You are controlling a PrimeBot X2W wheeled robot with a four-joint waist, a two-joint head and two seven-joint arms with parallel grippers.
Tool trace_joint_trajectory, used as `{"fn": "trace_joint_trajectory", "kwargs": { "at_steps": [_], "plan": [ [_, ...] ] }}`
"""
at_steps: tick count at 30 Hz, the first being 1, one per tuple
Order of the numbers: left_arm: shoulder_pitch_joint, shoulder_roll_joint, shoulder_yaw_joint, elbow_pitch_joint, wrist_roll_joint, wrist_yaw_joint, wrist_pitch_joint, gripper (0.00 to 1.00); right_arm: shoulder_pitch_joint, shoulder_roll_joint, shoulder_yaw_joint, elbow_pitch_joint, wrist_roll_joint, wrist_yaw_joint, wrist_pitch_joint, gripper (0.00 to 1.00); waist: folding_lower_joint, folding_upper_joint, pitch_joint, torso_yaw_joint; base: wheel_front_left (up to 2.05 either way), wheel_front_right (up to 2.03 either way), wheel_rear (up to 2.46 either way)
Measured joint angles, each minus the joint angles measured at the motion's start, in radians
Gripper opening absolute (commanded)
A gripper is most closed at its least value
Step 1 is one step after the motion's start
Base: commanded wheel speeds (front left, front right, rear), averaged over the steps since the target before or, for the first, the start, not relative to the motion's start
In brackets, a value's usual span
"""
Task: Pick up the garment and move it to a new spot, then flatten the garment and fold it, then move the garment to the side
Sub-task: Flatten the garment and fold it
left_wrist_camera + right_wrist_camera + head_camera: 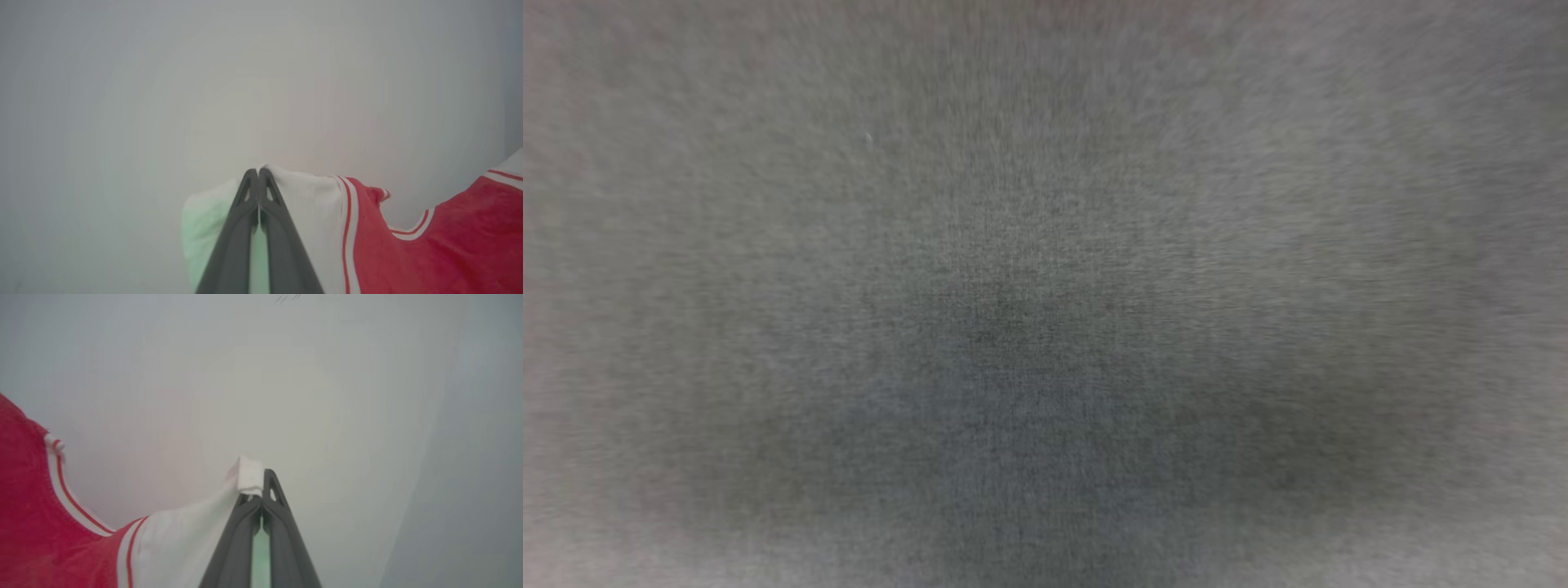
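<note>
The garment (429,241) is a red T-shirt with white sleeves and red-and-white striped trim. In the left wrist view my left gripper (258,173) is shut on the edge of one white sleeve, with the red body and collar stretching off to the right. In the right wrist view my right gripper (261,479) is shut on the other white sleeve of the garment (179,535); a fold of white cloth sticks up past the fingertips and the red body runs off to the left. The shirt hangs spread between the two grippers over a pale surface.
A plain pale grey surface (163,102) lies behind the shirt in both wrist views. The head view gives a blurred grey textured surface (1045,294) with a darker shadow low in the middle.
</note>
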Motion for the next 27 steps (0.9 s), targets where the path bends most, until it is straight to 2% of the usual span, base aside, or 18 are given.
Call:
{"fn": "trace_joint_trajectory", "kwargs": {
  "at_steps": [5, 10, 14, 17, 20, 27],
  "plan": [
    [0.020, 0.011, 0.069, -0.070, 0.039, 0.013, -0.003, 0.00, 0.066, 0.049, -0.062, -0.032, -0.092, 0.000, 0.000, 0.00, 0.0000, 0.0000, 0.117, 0.015, 0.00, 0.00, 0.00],
    [0.138, 0.005, 0.123, -0.078, 0.059, 0.016, -0.002, 0.00, 0.138, 0.090, -0.078, 0.002, -0.107, 0.000, 0.000, 0.00, 0.0000, 0.0000, 0.210, 0.033, 0.00, 0.00, 0.00],
    [0.206, 0.000, 0.159, -0.079, 0.076, 0.002, -0.002, 0.00, 0.175, 0.095, -0.078, 0.007, -0.090, 0.000, 0.000, 0.00, 0.0000, 0.0000, 0.249, 0.054, 0.00, 0.00, 0.00],
    [0.249, 0.005, 0.184, -0.083, 0.082, -0.013, -0.002, 0.00, 0.187, 0.086, -0.058, -0.005, -0.064, 0.000, 0.000, 0.00, 0.0000, 0.0000, 0.250, 0.070, 0.00, 0.00, 0.00],
    [0.306, 0.010, 0.196, -0.086, 0.079, -0.030, -0.002, 0.00, 0.231, 0.073, -0.015, -0.023, 0.020, 0.000, 0.000, 0.00, 0.0000, 0.0000, 0.229, 0.080, 0.00, 0.00, 0.00],
    [0.556, 0.048, 0.189, -0.159, 0.021, -0.050, -0.002, 0.00, 0.467, -0.052, 0.145, -0.155, 0.215, 0.000, 0.000, 0.00, 0.0000, 0.0000, 0.126, 0.096, 0.00, 0.00, 0.00]
  ]
}}
